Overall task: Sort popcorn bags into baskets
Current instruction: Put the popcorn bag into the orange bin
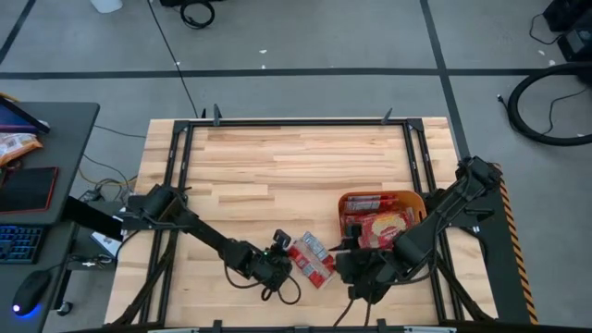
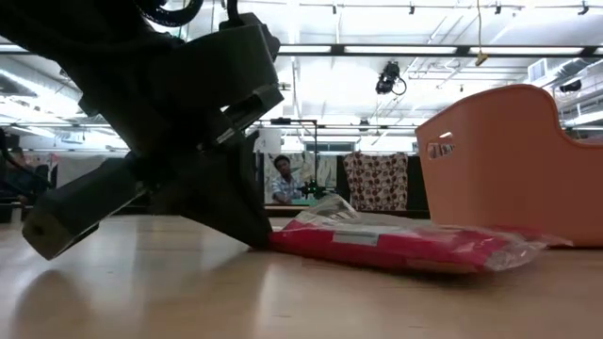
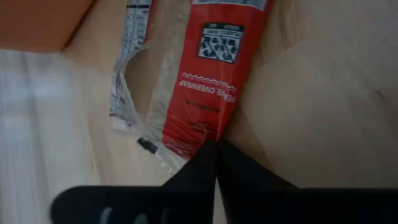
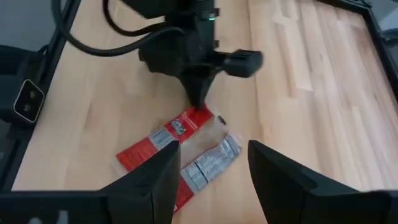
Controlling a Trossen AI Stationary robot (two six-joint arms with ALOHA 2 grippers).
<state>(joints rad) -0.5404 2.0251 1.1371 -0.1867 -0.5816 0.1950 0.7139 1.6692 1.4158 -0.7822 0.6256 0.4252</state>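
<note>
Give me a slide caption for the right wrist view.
Left gripper pinches the end of a red popcorn bag on the wooden table, with the open right gripper nearby.

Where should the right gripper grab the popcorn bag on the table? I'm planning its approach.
Probably from above, across the narrow width of the red popcorn bag, near its free end. It lies flat, and the left gripper pinches the opposite end; the right gripper hangs open above.
</note>
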